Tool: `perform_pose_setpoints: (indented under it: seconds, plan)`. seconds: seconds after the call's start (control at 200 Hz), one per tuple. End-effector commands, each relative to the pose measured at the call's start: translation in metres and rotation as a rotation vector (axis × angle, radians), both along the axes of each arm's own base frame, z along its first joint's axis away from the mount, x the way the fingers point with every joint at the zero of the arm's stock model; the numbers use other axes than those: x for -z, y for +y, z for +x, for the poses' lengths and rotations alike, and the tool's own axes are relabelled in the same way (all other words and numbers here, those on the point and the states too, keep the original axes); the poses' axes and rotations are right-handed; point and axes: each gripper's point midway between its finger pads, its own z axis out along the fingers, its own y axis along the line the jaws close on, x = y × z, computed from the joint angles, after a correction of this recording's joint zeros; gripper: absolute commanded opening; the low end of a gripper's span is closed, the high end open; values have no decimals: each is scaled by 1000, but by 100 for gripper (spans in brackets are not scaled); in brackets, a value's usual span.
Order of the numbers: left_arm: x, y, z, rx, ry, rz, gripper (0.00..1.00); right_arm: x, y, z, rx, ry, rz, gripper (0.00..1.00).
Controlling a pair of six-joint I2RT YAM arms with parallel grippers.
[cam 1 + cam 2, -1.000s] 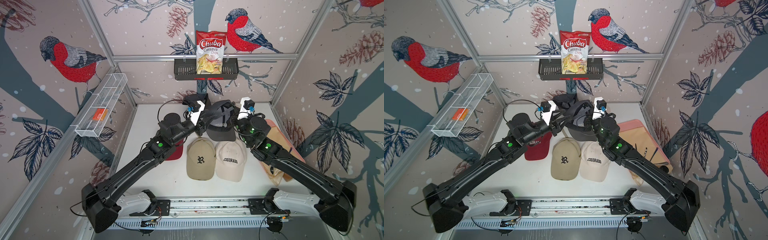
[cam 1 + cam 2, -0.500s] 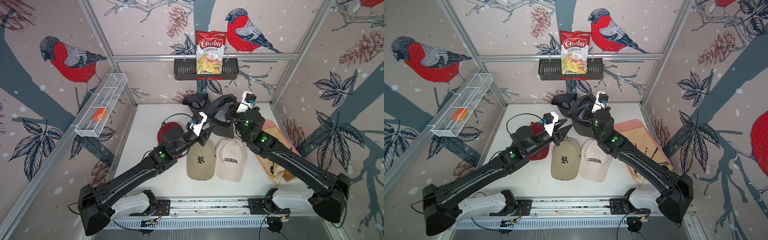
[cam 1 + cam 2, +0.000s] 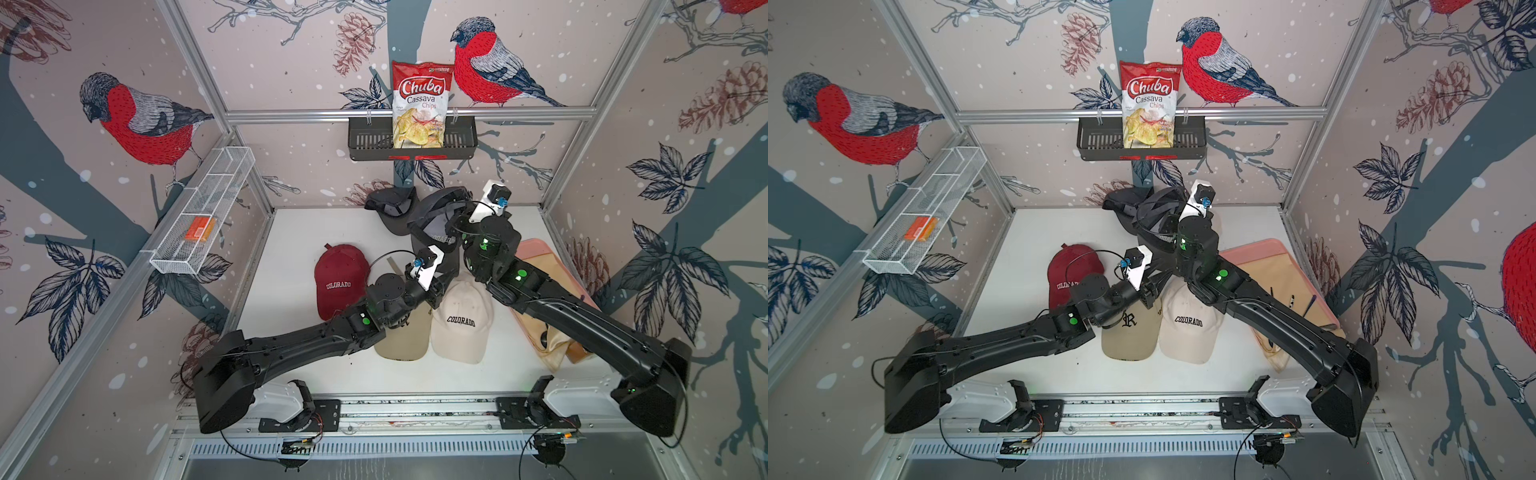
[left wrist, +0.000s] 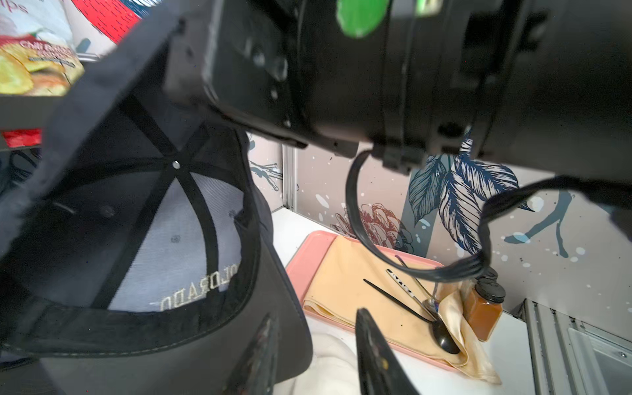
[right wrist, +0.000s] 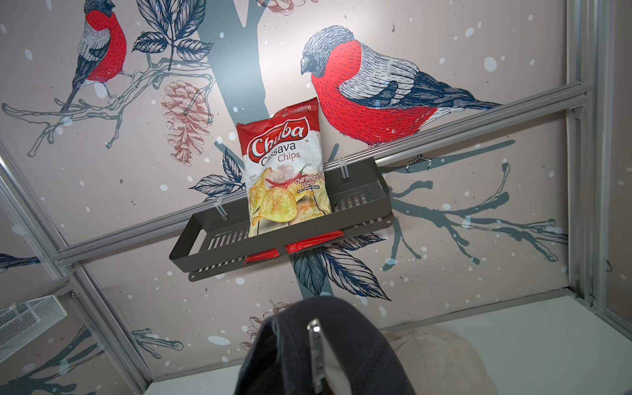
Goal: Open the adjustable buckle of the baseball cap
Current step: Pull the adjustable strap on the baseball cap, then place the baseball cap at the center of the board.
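White tabletop (image 3: 291, 249) lies open along its left edge; left gripper (image 4: 316, 314), spread and empty, has withdrawn from black cap (image 3: 432, 216), pinched aloft by right gripper (image 3: 455, 222).

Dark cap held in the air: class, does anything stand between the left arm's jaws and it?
Nothing visible does. The left jaws stand partly open right beside the brim of the raised dark cap, with no object between. The right jaws grip that cap; the cream cap lies lower, on the table.
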Motion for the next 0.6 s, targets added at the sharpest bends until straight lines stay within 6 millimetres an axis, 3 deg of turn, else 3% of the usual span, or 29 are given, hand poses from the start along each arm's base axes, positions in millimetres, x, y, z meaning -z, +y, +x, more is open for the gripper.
perform_pose_setpoints:
  seconds: [0.0,0.135,0.475,0.595]
  plan:
    - [-20,0,8,-52,-14,-135,38,-13,-5,-1,34,-28,64,0]
    - [-2,-8,19,-97,21,-148,37,-13,-3,-4,35,-34,79,0]
    - [22,-30,45,-171,61,-123,37,-11,-7,-8,64,-28,87,0]
    - [28,-30,47,-184,69,-104,25,-8,-6,-9,56,-26,84,0]
